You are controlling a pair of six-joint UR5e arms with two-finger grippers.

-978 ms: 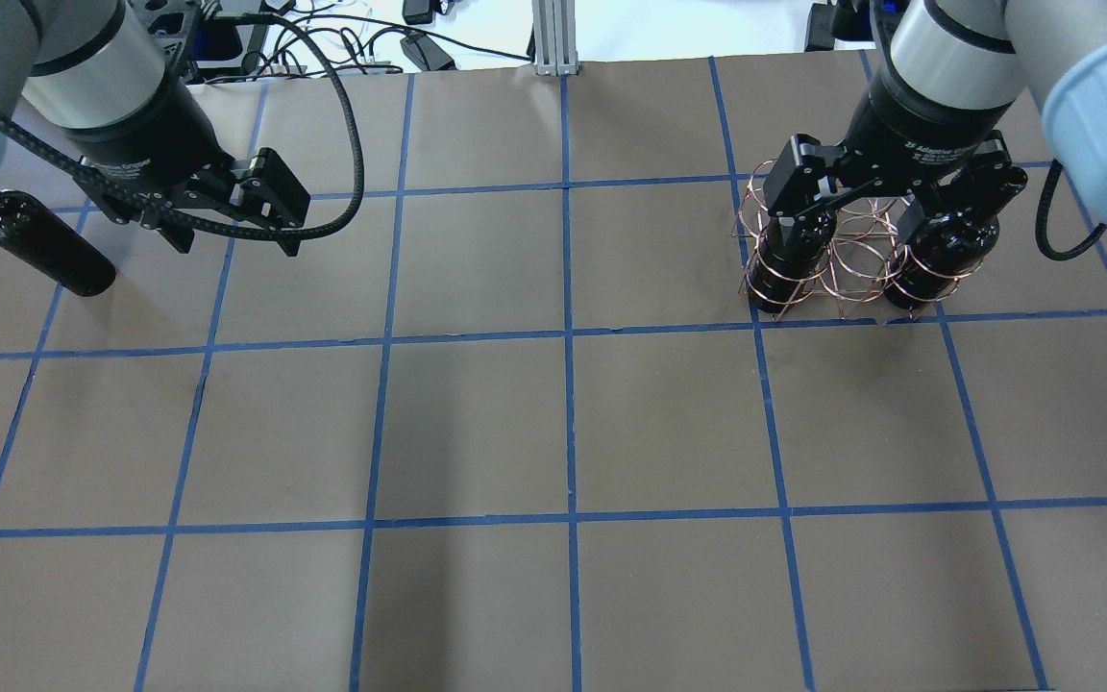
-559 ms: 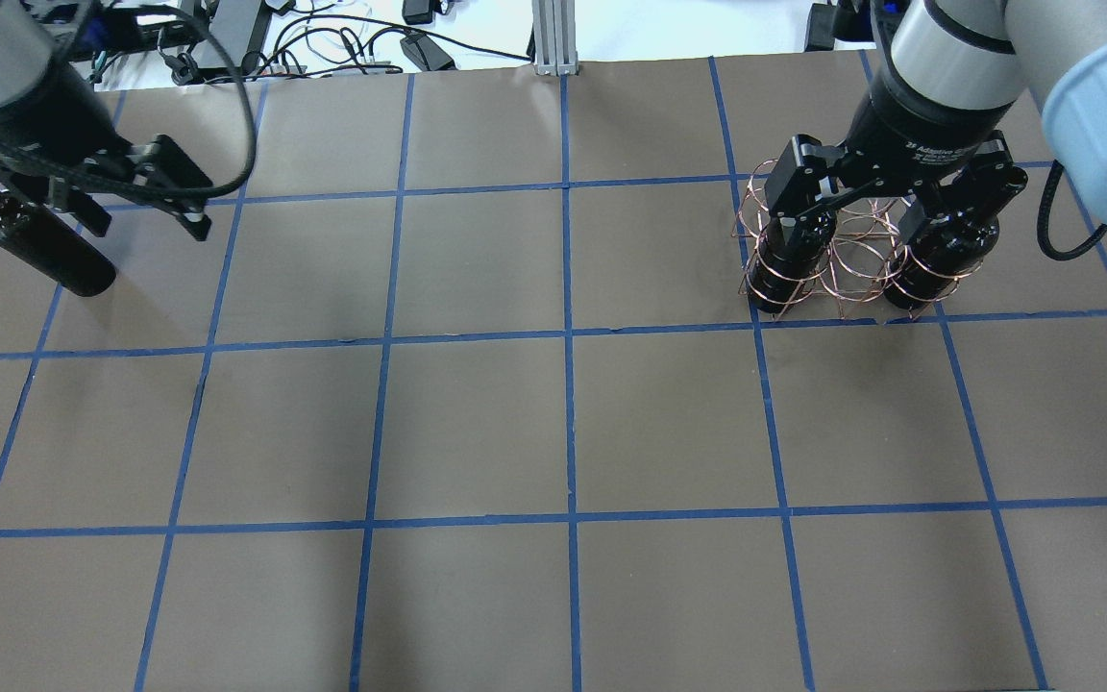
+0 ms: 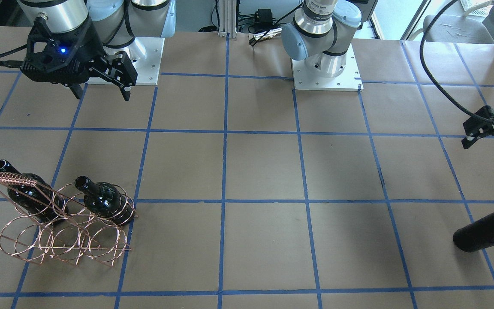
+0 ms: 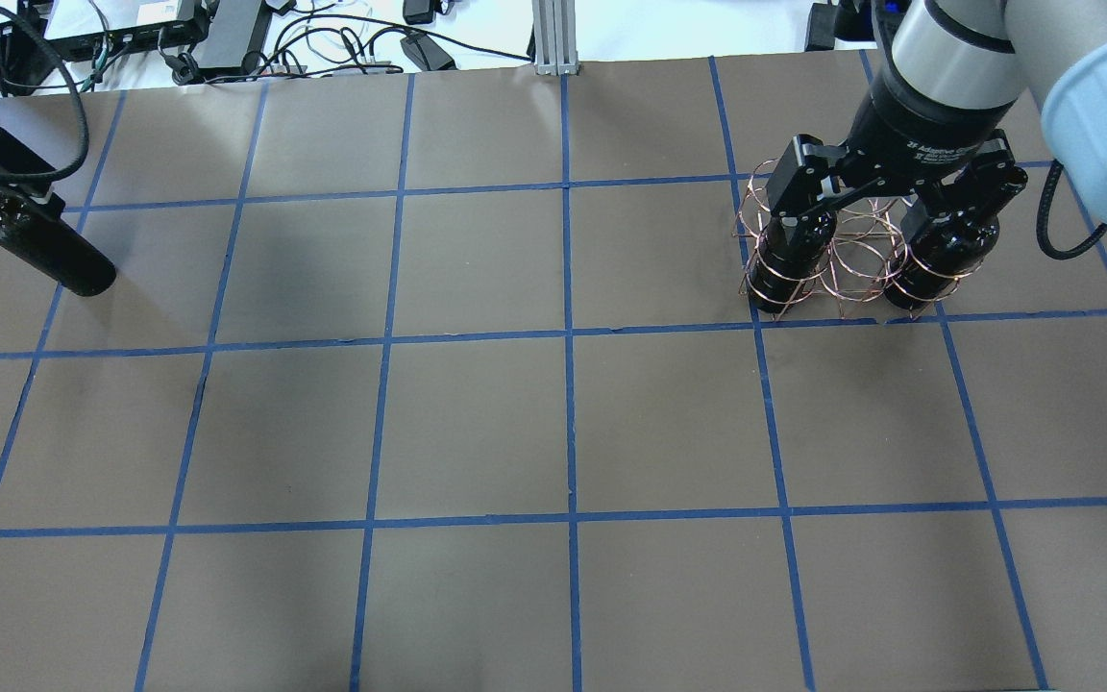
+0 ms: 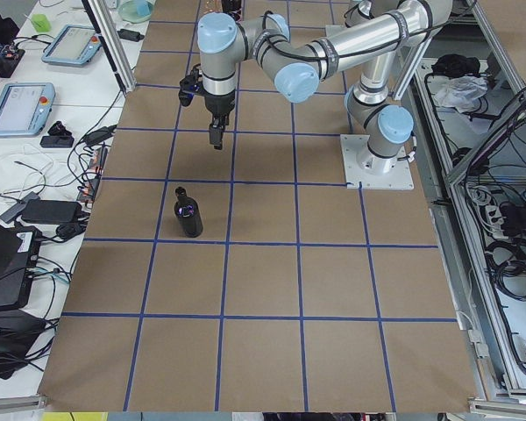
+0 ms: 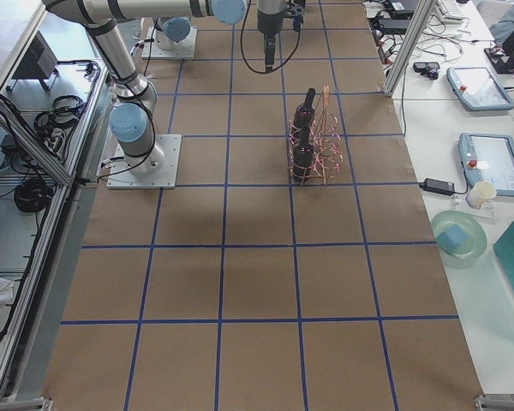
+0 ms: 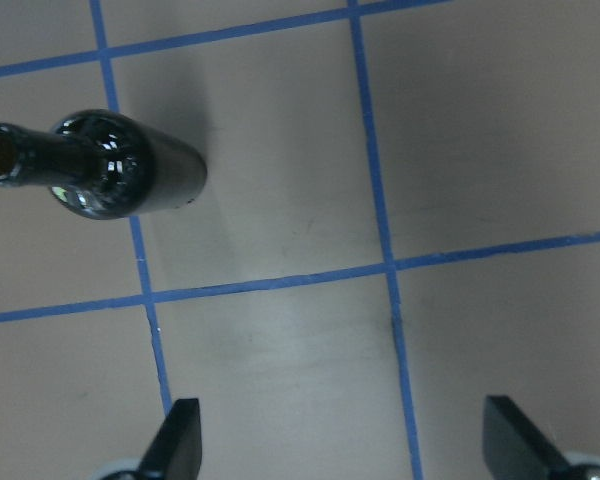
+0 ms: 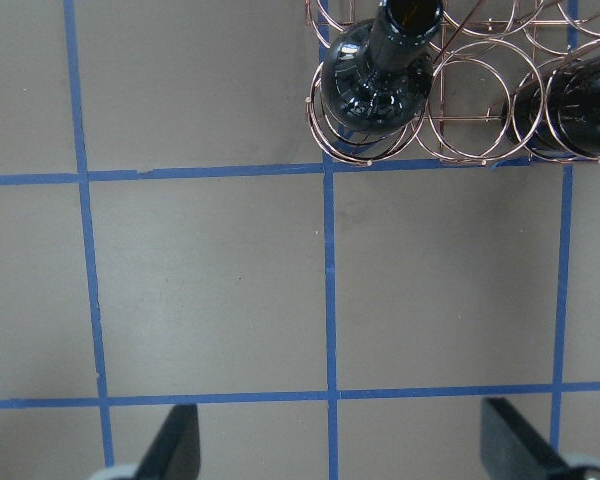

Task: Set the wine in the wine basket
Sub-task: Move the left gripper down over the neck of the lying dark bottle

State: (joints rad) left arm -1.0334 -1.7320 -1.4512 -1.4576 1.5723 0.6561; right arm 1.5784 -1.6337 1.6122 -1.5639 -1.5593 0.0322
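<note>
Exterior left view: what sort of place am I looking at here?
Most likely a robotics lab or test cell. Industrial arms are bolted to a paper-covered table marked with a blue tape grid, and the side bench holds teach pendants and loose cables.

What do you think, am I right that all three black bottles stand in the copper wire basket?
No, only two bottles stand in the wine basket; the third bottle is outside it on the table, as the front-facing view shows.
</note>
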